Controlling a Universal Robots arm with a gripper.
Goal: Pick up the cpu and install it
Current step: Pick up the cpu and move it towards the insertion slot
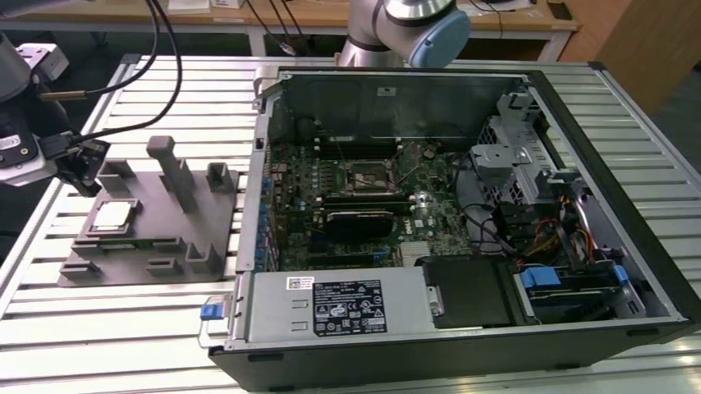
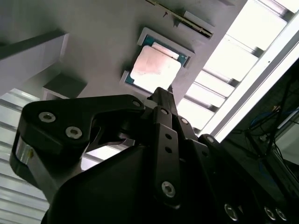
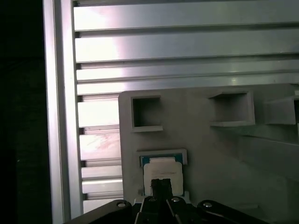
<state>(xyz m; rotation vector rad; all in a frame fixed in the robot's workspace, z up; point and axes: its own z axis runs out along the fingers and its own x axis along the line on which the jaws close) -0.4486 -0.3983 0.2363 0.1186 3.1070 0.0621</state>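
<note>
The cpu point(image 1: 111, 215), a small square chip with a pale metal top, lies flat in a recess of the grey fixture plate point(image 1: 143, 250) on the exterior view's left. My gripper point(image 1: 85, 176) hangs just above and a little behind it, apart from it and holding nothing that I can see. In both wrist views the gripper's black tip point(image 2: 161, 93) point(image 3: 161, 183) lines up with one edge of the cpu point(image 2: 156, 67) point(image 3: 161, 169). The square black-framed socket point(image 1: 368, 174) sits on the motherboard inside the open computer case point(image 1: 619, 189).
Upright grey posts point(image 1: 173, 168) rise from the fixture plate close beside the cpu. Cables point(image 1: 164, 74) loop through the air above the slatted aluminium table point(image 1: 66, 328) toward the gripper. The arm's base point(image 1: 411, 33) stands behind the case. A power supply point(image 1: 328, 305) fills the case's front.
</note>
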